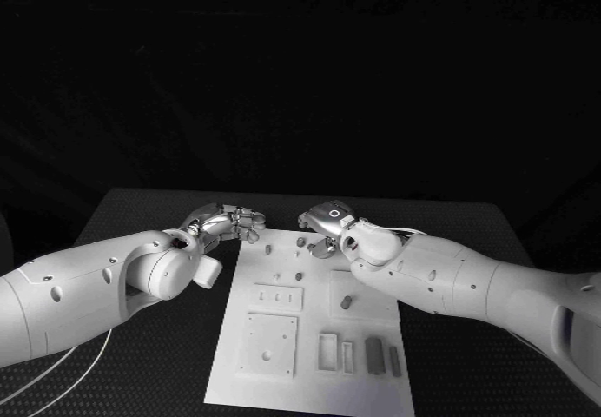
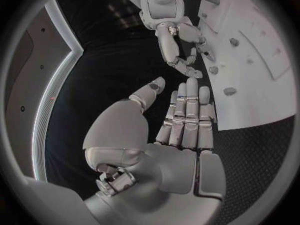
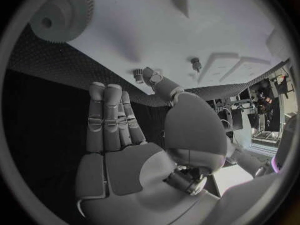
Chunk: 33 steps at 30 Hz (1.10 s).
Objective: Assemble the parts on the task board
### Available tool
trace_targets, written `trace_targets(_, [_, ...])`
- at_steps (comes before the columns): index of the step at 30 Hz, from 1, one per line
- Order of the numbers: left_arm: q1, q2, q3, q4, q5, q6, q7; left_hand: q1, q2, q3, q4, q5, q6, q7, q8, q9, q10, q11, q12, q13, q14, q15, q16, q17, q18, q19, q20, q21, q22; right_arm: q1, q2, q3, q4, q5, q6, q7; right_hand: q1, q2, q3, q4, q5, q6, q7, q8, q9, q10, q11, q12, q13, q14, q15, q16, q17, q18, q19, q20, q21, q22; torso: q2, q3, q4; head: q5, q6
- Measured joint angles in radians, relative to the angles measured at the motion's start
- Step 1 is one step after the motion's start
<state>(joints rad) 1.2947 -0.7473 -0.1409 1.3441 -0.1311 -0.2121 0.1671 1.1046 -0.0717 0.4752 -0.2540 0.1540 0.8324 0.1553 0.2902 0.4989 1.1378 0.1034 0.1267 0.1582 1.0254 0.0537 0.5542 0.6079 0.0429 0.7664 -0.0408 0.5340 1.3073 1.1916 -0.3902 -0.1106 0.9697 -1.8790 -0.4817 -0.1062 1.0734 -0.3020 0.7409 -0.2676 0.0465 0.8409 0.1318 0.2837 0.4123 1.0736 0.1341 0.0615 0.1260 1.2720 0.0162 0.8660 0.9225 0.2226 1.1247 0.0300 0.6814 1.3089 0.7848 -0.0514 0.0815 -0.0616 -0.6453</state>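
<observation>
The far end of the task board (image 1: 313, 347) is partly covered by the two wrists, so the head view leaves the fingertips and whatever lies under them hard to read. The board is a flat white plate lying lengthwise in the middle of the black, finely textured counter (image 1: 451, 221), with shallow rectangular recesses and raised panels on its surface. Several small grey parts sit on it: short pegs (image 1: 298, 278) stand near the far end, a stubby cylinder (image 1: 346, 302) stands at mid-board, and two dark bars (image 1: 374, 354) lie side by side near the near right corner.

The left hand (image 2: 181, 120) hangs over the dark counter just beside the board's far left edge. Its silver fingers (image 2: 190, 110) lie straight and pressed side by side, the thumb held a little apart; nothing is in it and it touches nothing.

The right hand (image 3: 125, 135) is over the board's far end. In its own wrist view the fingers (image 3: 106, 115) are straight and close together, the thumb bent off to one side, the palm bare. Past them the underside-like white board surface shows a round toothed gear (image 3: 59, 12) at one corner and two small knurled pegs (image 3: 196, 63). From the left wrist view its fingertips appear near a peg, but whether they touch it cannot be told.
</observation>
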Motion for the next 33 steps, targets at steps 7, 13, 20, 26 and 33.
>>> trace_targets(7, [0.0, -0.015, 0.0, 0.002, 0.0, 0.0, 0.0, -0.003, -0.003, 0.0, 0.0, 0.0, 0.0, 0.0, 0.0, 0.0, 0.0, 0.0, -0.004, 0.0, 0.0, 0.0, 0.0, 0.0, 0.0, 0.0, 0.0, 0.0, 0.001, 0.019, -0.108, 0.052, 0.127, 0.067, -0.023, 0.017, -0.004, 0.004, 0.014, 0.014, 0.0, 0.013, 0.006, 0.022, 0.012, 0.061, -0.022, 0.035, 0.007, 0.017, -0.017, 0.018, -0.005, 0.0, 0.008, -0.007, 0.008, 0.0, 0.0, 0.0013, -0.0032, -0.001, 0.011])
trace_targets(13, [0.0, -0.019, 0.0, 0.002, 0.0, -0.001, 0.0, -0.003, -0.003, 0.0, 0.0, 0.0, 0.0, 0.0, 0.0, 0.0, 0.0, 0.0, -0.004, 0.0, 0.0, 0.0, 0.0, 0.001, 0.0, 0.0, 0.0, 0.0, 0.001, 0.038, -0.197, 0.081, 0.198, 0.169, -0.012, 0.047, 0.014, 0.005, 0.022, 0.03, 0.0, 0.04, 0.026, 0.038, 0.019, 0.126, -0.044, 0.071, 0.024, 0.036, -0.033, 0.042, -0.006, -0.002, 0.031, -0.02, 0.03, 0.0, -0.001, 0.0046, -0.0107, -0.002, 0.024])
trace_targets(20, [0.0, -0.021, 0.0, 0.003, 0.0, 0.0, 0.001, -0.003, -0.003, 0.0, 0.0, 0.0, 0.0, 0.0, 0.0, 0.0, 0.0, 0.0, -0.004, 0.001, 0.0, 0.0, 0.0, 0.001, 0.0, 0.0, 0.0, 0.0, 0.001, 0.043, -0.259, 0.084, 0.207, 0.279, 0.052, 0.075, 0.019, 0.01, -0.003, 0.055, 0.0, 0.052, 0.031, 0.041, 0.021, 0.201, -0.071, 0.17, 0.1, 0.02, -0.063, 0.056, -0.011, -0.005, 0.031, -0.02, 0.039, 0.0, -0.002, 0.0143, -0.0283, 0.004, 0.035])
trace_targets(26, [0.0, -0.023, 0.0, 0.005, 0.0, 0.0, 0.001, -0.003, -0.003, 0.0, 0.0, 0.0, 0.0, 0.0, 0.0, 0.0, 0.0, 0.0, -0.004, 0.001, 0.0, 0.0, 0.0, 0.001, 0.0, 0.0, 0.0, 0.0, 0.001, 0.043, -0.275, 0.084, 0.196, 0.325, 0.111, 0.086, 0.019, 0.01, -0.055, 0.063, 0.019, 0.048, 0.02, 0.041, 0.021, 0.223, -0.098, 0.318, 0.219, 0.025, -0.083, 0.091, -0.006, 0.002, 0.038, -0.027, 0.061, 0.0, -0.001, 0.0247, -0.0376, 0.007, 0.039])
trace_targets(33, [0.0, -0.022, 0.0, 0.005, 0.0, 0.001, 0.001, -0.003, -0.003, 0.0, 0.0, 0.0, 0.0, 0.0, 0.0, 0.001, 0.0, 0.0, -0.004, 0.001, 0.0, 0.0, 0.0, 0.001, 0.0, 0.0, 0.0, 0.0, 0.0, 0.04, -0.27, 0.084, 0.173, 0.343, 0.15, 0.089, 0.012, 0.017, -0.096, 0.075, 0.046, 0.043, 0.008, 0.024, 0.018, 0.048, -0.105, 0.663, 0.527, 0.014, -0.09, 0.154, -0.006, 0.006, 0.042, -0.031, 0.102, 0.0, 0.002, 0.0382, -0.0487, 0.009, 0.036])
